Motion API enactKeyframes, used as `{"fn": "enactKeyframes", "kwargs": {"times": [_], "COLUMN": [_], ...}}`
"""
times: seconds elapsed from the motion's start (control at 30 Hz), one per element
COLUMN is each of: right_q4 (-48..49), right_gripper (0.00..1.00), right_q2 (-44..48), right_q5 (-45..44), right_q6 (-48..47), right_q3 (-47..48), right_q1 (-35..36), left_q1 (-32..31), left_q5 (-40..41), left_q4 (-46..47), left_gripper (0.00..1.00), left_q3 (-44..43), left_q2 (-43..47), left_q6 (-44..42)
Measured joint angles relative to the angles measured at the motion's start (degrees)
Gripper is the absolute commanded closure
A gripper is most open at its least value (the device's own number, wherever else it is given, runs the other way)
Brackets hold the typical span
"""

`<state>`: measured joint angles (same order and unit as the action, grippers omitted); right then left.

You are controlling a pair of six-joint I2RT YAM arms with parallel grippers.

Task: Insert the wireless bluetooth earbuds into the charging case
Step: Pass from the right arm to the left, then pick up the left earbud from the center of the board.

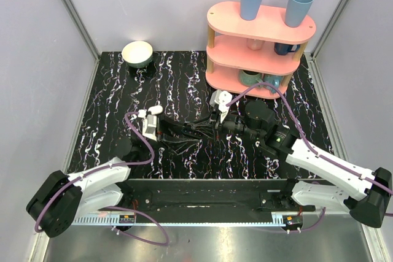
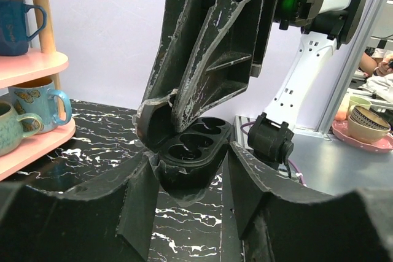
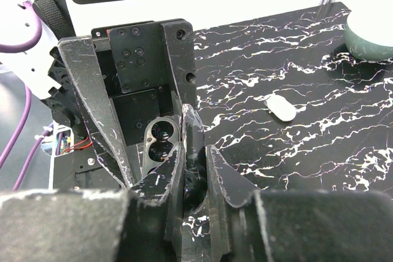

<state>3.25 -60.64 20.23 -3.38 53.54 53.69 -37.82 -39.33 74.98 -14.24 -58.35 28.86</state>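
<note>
A black case (image 2: 190,145) is open, with two dark round wells facing up. My left gripper (image 2: 189,173) is shut on its base, one finger on each side. My right gripper (image 3: 196,154) is shut on the case's upright lid (image 3: 201,133), and the wells (image 3: 161,144) show just beyond it. In the top view both grippers meet mid-table, left (image 1: 184,132) and right (image 1: 212,128). A small white pill-shaped charging case (image 3: 281,107) lies apart on the marble; it also shows in the top view (image 1: 155,110). No white earbuds are in view.
A pink three-tier shelf (image 1: 261,35) with mugs and two blue cups stands at the back right, and shows at the left of the left wrist view (image 2: 37,65). A green-and-white bowl (image 1: 137,53) sits at the back left.
</note>
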Motion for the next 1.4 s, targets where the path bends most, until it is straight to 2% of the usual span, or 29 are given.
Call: {"fn": "enactKeyframes", "kwargs": {"times": [0.17, 0.3, 0.33, 0.37, 0.53, 0.57, 0.6, 0.7, 0.73, 0.77, 0.83, 0.87, 1.03, 1.23, 1.4], "right_q4": [0.3, 0.4, 0.4, 0.4, 0.4, 0.4, 0.4, 0.4, 0.4, 0.4, 0.4, 0.4, 0.8, 2.8, 4.1], "right_gripper": [0.99, 0.99, 0.99, 0.99, 0.98, 0.95, 0.88, 0.79, 0.72, 0.58, 0.47, 0.36, 0.28, 0.23, 0.15], "right_q2": [0.2, 0.3, 0.3, 0.4, 0.5, 0.5, 0.5, 0.5, 0.5, 0.5, 0.5, 0.5, 0.6, 2.6, 6.3], "right_q5": [0.1, 0.9, 1.0, 1.3, 1.6, 1.8, 1.8, 1.8, 1.7, 1.7, 1.3, 1.0, -1.8, -4.7, -11.3], "right_q6": [-0.2, -0.7, -0.9, -1.0, -1.3, -1.3, -1.3, -1.3, -1.3, -1.3, -0.7, -0.3, 1.0, 2.1, 4.9], "right_q3": [-0.2, -0.3, -0.3, -0.3, -0.3, -0.3, -0.3, -0.3, -0.4, -0.4, -0.4, -0.4, -0.4, -1.9, -3.3], "right_q1": [0.0, 0.0, 0.0, 0.0, 0.0, 0.0, 0.0, 0.0, 0.0, 0.0, 0.0, 0.1, 0.3, 0.3, 0.4], "left_q1": [0.0, 0.0, 0.0, 0.0, 0.0, 0.0, 0.0, 0.0, 0.0, 0.0, 0.0, 0.0, 0.1, 0.1, 0.1], "left_q5": [-0.8, -1.9, -2.3, -2.6, -3.3, -3.4, -3.6, -3.8, -3.8, -3.8, -3.5, -3.4, -2.2, 0.9, 5.1], "left_q4": [0.0, -0.1, -0.1, -0.1, 0.0, 0.0, 0.0, 0.2, 0.2, 0.2, 0.2, 0.1, -0.7, -0.9, -1.4], "left_gripper": [0.60, 0.74, 0.81, 0.84, 0.90, 0.99, 1.00, 1.00, 1.00, 1.00, 1.00, 1.00, 1.00, 1.00, 1.00], "left_q3": [0.0, -0.2, -0.3, -0.4, -0.7, -0.8, -0.8, -0.9, -0.9, -0.9, -1.0, -1.0, -0.9, 0.6, 2.9], "left_q2": [0.0, 0.0, -0.1, -0.1, -0.3, -0.3, -0.4, -0.8, -0.9, -1.0, -1.2, -1.4, -1.8, -1.8, -1.3], "left_q6": [0.2, 0.9, 1.0, 1.0, 1.2, 1.2, 1.2, 1.2, 1.2, 1.2, 0.9, 0.5, -2.1, -5.2, -8.1]}}
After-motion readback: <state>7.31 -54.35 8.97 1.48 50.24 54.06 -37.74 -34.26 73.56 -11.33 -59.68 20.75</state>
